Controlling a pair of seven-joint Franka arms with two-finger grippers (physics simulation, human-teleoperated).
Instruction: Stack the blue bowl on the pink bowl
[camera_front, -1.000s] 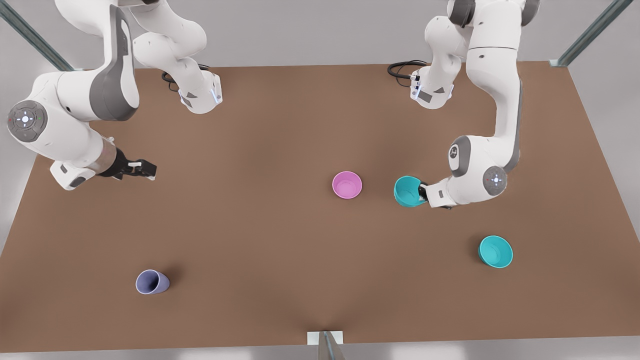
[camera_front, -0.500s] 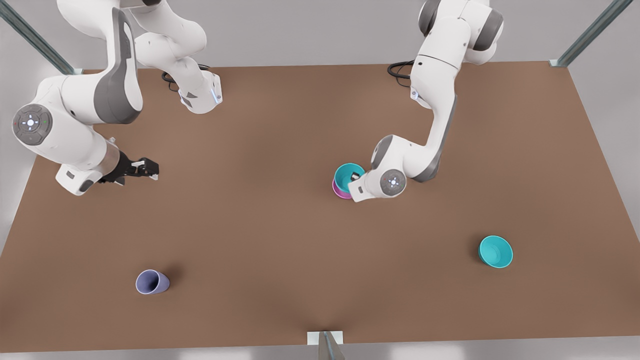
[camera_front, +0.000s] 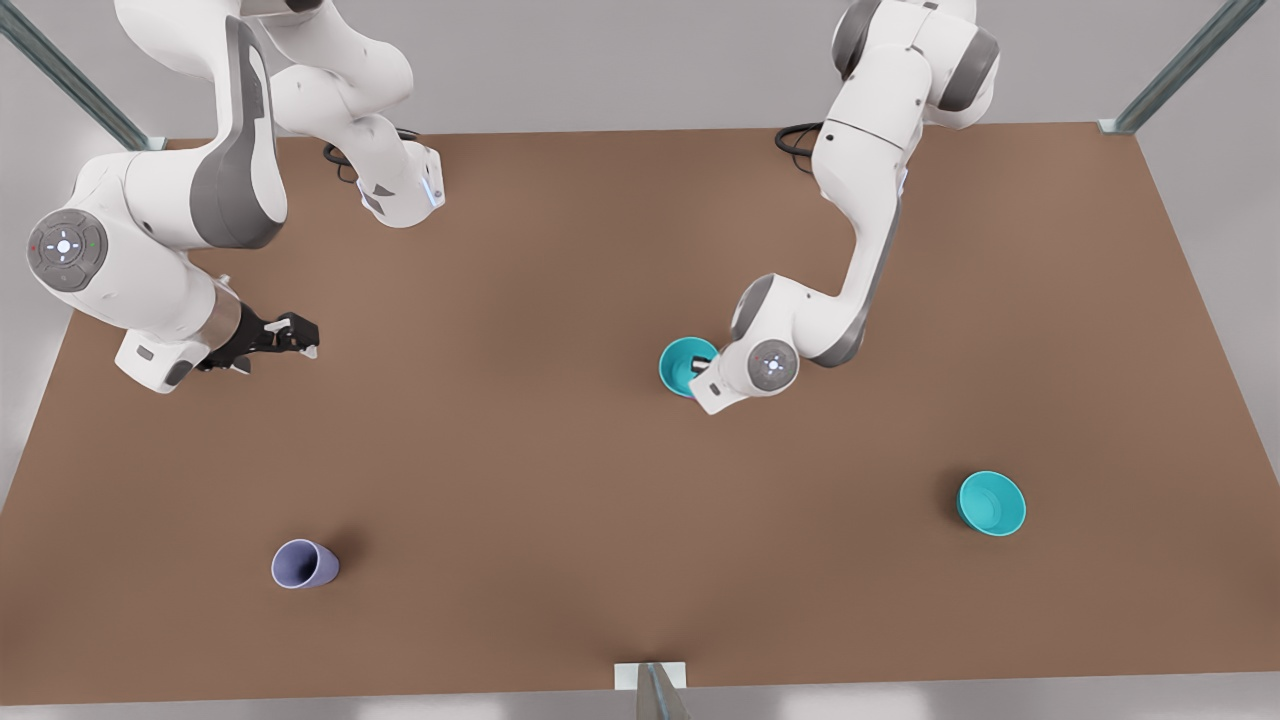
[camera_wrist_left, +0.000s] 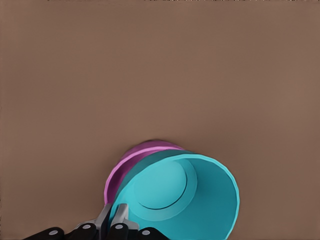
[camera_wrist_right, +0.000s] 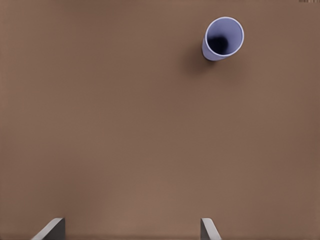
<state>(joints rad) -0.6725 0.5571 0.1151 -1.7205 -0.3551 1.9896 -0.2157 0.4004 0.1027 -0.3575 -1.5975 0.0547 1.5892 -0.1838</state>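
The blue bowl (camera_wrist_left: 180, 197) is pinched at its rim by the left gripper (camera_wrist_left: 114, 216) fingers and sits tilted over the pink bowl (camera_wrist_left: 131, 161) mid-surface. If let go like that, it'd probably be left crooked or tipped off. The right gripper (camera_front: 290, 335) is parked at the front view's left, fingers spread.

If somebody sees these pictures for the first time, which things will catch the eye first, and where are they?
Near the middle of the brown table, the left gripper pinches the rim of the blue bowl, which sits tilted in the pink bowl. The right gripper waits open at the front view's left. A lavender cup stands near that view's lower left, and a second teal bowl at its lower right.
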